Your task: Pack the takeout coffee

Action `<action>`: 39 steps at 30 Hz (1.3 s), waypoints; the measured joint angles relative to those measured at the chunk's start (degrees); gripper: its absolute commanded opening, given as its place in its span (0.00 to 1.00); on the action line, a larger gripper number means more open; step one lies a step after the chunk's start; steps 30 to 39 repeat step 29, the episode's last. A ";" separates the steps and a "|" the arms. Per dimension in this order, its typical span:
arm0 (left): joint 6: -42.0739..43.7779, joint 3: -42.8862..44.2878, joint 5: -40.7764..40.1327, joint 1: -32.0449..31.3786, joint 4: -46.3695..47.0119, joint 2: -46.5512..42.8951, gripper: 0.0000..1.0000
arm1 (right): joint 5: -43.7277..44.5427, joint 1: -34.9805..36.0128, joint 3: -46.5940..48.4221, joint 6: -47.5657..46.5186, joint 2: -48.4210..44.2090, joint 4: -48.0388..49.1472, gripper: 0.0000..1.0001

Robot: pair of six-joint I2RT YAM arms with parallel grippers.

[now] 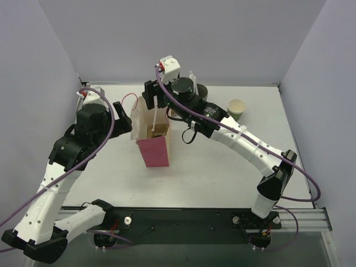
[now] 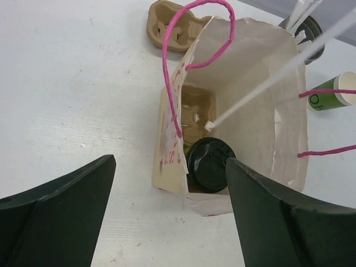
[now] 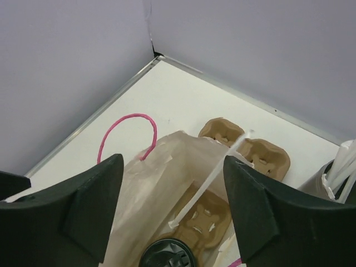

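Note:
The takeout coffee stands inside an open paper bag (image 2: 245,128) with pink handles. Only its black round lid (image 2: 210,164) shows; the green cup under it is almost wholly hidden. It sits in a brown cardboard carrier (image 2: 194,111) on the bag's floor. A white wrapped straw (image 2: 261,86) is dropping into the bag, touched by no finger. My left gripper (image 2: 168,167) is open and empty, beside the bag's left side (image 1: 119,113). My right gripper (image 3: 172,167) is open and empty above the bag's mouth (image 1: 156,97). The lid (image 3: 167,257) and straw (image 3: 211,181) also show in the right wrist view.
A second cardboard carrier (image 3: 245,147) lies on the table behind the bag. A grey cylinder of white straws (image 2: 306,33) stands at the back right. A green cup with a cream inside (image 1: 237,108) stands right of it. Walls close the table's left, back and right.

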 measured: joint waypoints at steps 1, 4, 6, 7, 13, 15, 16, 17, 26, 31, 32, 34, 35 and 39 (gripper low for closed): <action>0.02 0.00 0.48 0.00 -0.02 0.13 0.92 | -0.13 0.15 0.79 -0.04 0.26 -0.55 0.80; 0.46 0.00 2.32 0.00 0.00 1.01 0.93 | -0.22 0.17 3.74 0.24 0.57 -2.14 0.91; 0.94 0.07 3.43 0.00 0.00 1.88 0.94 | -0.11 0.17 5.97 0.37 0.57 -3.19 0.95; 1.27 0.13 3.67 0.00 0.02 2.27 0.94 | 0.11 0.17 7.41 0.39 0.57 -3.91 0.96; 2.43 0.44 4.66 0.00 0.13 3.54 0.95 | 2.62 0.07 11.43 0.44 -0.33 -6.58 1.00; 2.73 0.85 4.50 0.00 0.15 3.61 0.95 | 3.52 -0.39 11.19 0.70 -0.83 -7.89 1.00; 2.73 1.11 4.20 0.00 0.17 3.61 0.95 | 3.85 -0.68 10.97 1.18 -1.20 -8.92 1.00; 2.73 1.33 3.93 0.00 0.22 3.61 0.95 | 4.17 -1.16 10.56 1.92 -1.70 -9.77 1.00; 2.49 4.94 -1.16 0.00 -0.31 4.48 0.96 | 7.08 -8.76 0.39 7.41 -11.23 -14.60 1.00; 2.54 6.03 -1.84 -0.04 -0.04 5.40 0.96 | 7.65 -9.31 -0.87 8.48 -13.51 -15.23 1.00; 2.54 6.03 -1.84 -0.04 -0.04 5.40 0.96 | 7.65 -9.31 -0.87 8.48 -13.51 -15.23 1.00; 2.54 6.03 -1.84 -0.04 -0.04 5.40 0.96 | 7.65 -9.31 -0.87 8.48 -13.51 -15.23 1.00; 2.54 6.03 -1.84 -0.04 -0.04 5.40 0.96 | 7.65 -9.31 -0.87 8.48 -13.51 -15.23 1.00; 2.54 6.03 -1.84 -0.04 -0.04 5.40 0.96 | 7.65 -9.31 -0.87 8.48 -13.51 -15.23 1.00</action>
